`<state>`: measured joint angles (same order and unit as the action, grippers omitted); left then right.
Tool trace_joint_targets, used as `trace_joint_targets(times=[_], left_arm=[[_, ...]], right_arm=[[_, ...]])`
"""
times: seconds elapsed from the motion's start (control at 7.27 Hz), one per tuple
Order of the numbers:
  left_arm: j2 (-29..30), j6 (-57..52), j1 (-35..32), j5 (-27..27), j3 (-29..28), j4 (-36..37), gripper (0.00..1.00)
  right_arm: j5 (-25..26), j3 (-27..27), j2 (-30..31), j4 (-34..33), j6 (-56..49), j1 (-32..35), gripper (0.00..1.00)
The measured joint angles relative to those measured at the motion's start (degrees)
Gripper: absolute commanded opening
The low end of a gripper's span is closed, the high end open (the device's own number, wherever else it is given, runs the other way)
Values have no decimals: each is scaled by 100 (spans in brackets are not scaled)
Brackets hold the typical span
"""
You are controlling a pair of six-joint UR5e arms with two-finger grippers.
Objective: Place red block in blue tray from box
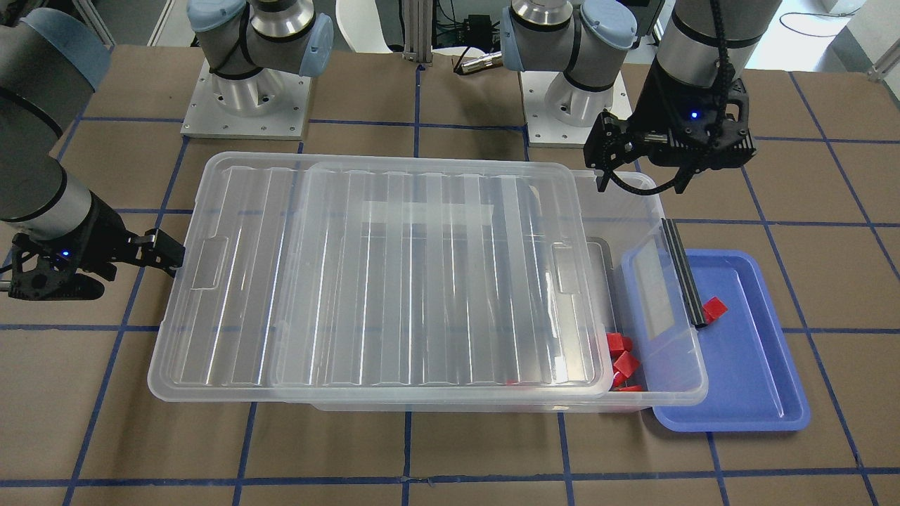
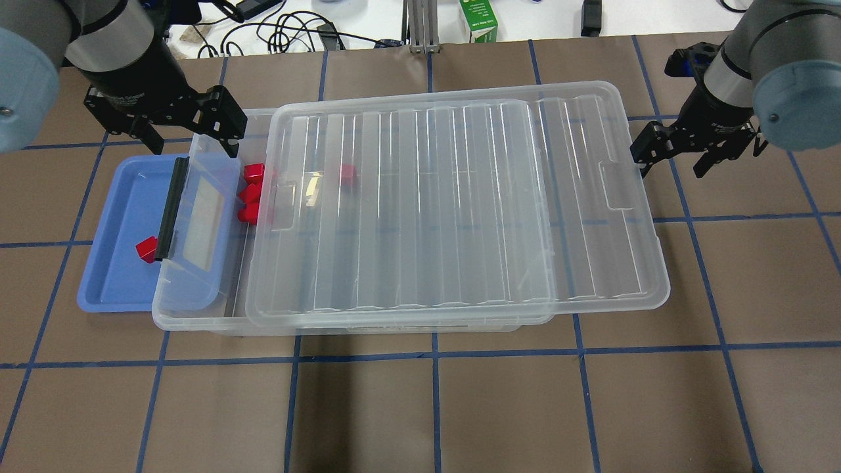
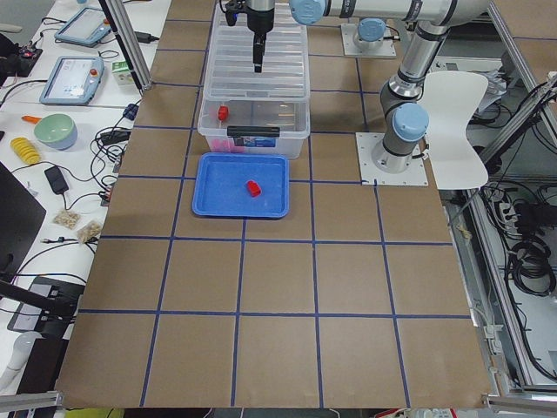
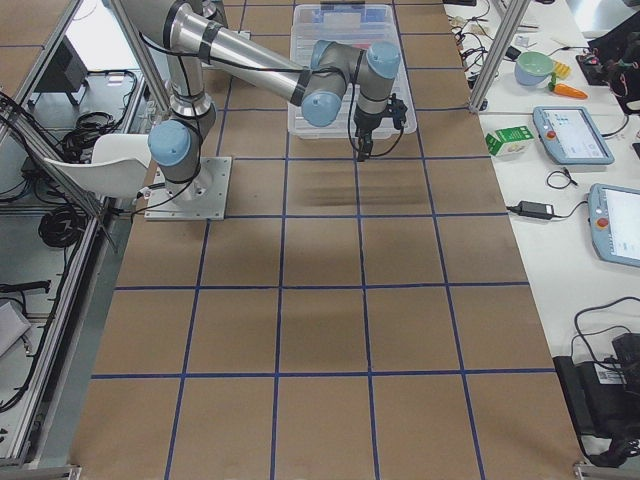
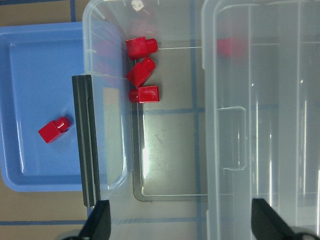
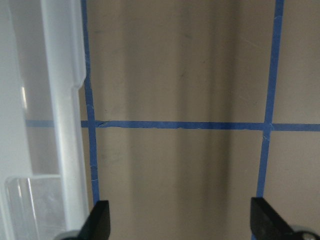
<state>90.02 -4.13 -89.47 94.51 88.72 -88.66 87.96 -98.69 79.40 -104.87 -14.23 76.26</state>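
Note:
One red block (image 2: 148, 248) lies in the blue tray (image 2: 112, 276), next to the black latch bar (image 2: 172, 210); it also shows in the left wrist view (image 5: 55, 129). The clear box (image 2: 197, 315) has its ribbed lid (image 2: 460, 197) slid toward my right, so its left end is uncovered. Three red blocks (image 5: 141, 71) lie there in the box, and another (image 5: 230, 46) lies under the lid. My left gripper (image 2: 190, 135) hangs open and empty above that end. My right gripper (image 2: 670, 164) is open and empty beside the lid's right end.
The box's latch flap (image 1: 657, 288) overhangs the blue tray (image 1: 752, 379). A green carton (image 2: 477, 20) and cables lie beyond the table's far edge. The brown table top (image 2: 433, 414) has a blue tape grid.

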Motion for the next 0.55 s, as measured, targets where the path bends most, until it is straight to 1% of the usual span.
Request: trace_joint_targets(times=[0.28, 0.55], left_arm=[[14, 143, -97, -57, -42, 7, 100], [-17, 158, 183, -291, -206, 0, 100]], right_arm=[[9, 9, -4, -5, 422, 241, 100], [7, 10, -18, -12, 765, 487, 100]])
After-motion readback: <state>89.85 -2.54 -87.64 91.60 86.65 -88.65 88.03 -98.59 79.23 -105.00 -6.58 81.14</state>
